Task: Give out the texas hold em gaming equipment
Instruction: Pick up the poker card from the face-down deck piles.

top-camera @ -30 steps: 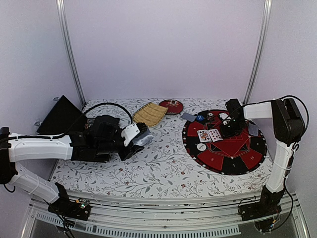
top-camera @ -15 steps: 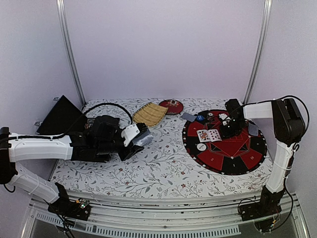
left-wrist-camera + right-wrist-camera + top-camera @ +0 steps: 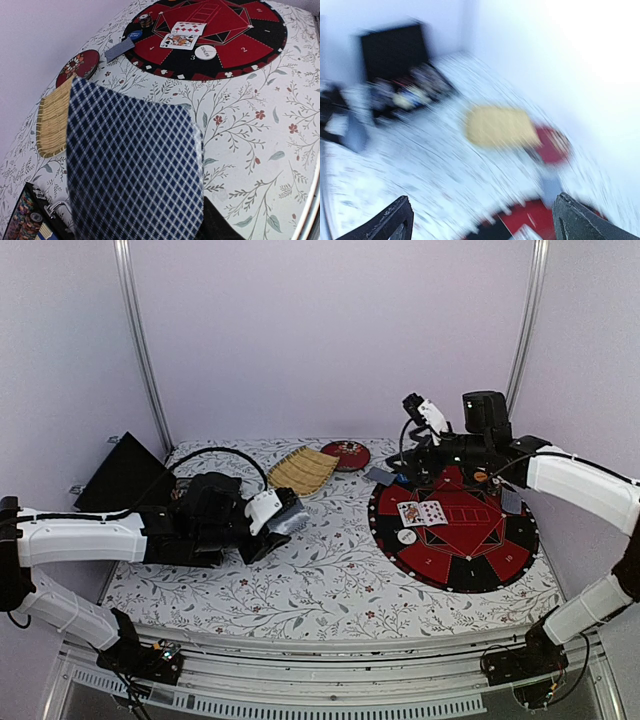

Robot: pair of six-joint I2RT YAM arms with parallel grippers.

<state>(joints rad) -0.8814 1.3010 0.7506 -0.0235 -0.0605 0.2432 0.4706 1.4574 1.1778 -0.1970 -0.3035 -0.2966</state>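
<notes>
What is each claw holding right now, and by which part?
Left claw: the blue diamond-backed card deck, gripped at its near end, the rest jutting forward. Right claw: open, nothing between its fingers.

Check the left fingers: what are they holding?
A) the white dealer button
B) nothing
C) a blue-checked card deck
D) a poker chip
C: the blue-checked card deck fills the left wrist view, held up close to the camera, while the dealer button lies far off on the red mat.
</notes>
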